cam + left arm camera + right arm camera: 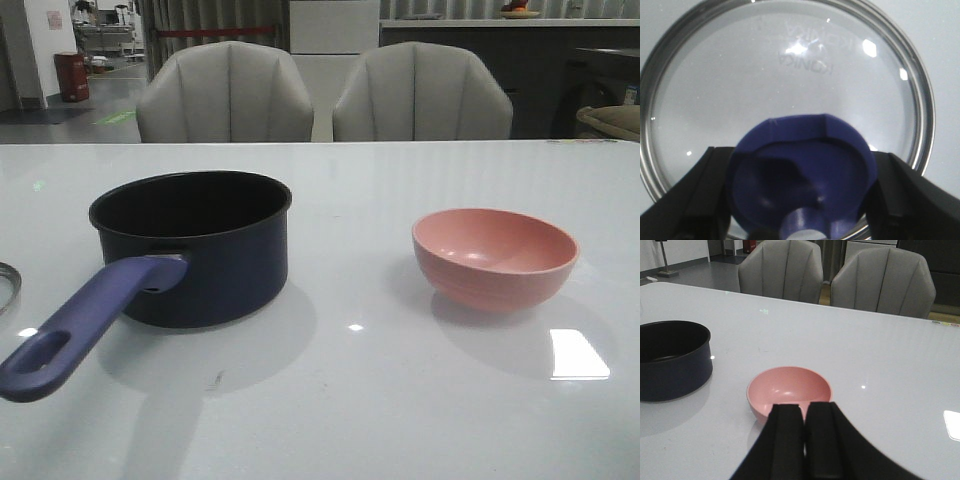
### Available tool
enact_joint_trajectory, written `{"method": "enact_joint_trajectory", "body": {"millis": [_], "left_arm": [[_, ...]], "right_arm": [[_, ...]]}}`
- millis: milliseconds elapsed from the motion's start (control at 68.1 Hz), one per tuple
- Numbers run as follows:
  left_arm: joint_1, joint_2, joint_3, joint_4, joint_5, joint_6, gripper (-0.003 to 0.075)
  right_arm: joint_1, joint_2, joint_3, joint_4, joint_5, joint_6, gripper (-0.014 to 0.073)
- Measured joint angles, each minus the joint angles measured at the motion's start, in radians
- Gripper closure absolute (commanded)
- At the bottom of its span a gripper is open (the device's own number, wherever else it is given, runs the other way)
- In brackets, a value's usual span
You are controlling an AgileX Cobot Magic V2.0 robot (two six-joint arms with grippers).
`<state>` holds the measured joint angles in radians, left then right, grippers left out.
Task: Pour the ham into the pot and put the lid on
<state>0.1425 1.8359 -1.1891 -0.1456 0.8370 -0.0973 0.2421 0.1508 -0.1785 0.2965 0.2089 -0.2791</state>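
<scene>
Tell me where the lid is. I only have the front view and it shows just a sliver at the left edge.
Observer: The lid lies flat on the table. The left gripper straddles its blue knob; I cannot tell whether it is clamped.
Operator: Right gripper?
Observer: The right gripper is shut on nothing and hovers at the near rim of the pink bowl.
Operator: Ham in the pot?
Observer: The right wrist view shows none in the pot, but its wall hides most of the floor.
</scene>
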Motion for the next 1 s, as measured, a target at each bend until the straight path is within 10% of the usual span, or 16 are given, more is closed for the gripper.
{"method": "enact_joint_trajectory", "body": {"millis": [999], "left_arm": [[-0.067,-0.158,-0.131,0.041,0.008,0.054,0.0555]], "right_arm": [[0.0,0.0,0.0,0.0,0.0,-0.002,0.0435]]}}
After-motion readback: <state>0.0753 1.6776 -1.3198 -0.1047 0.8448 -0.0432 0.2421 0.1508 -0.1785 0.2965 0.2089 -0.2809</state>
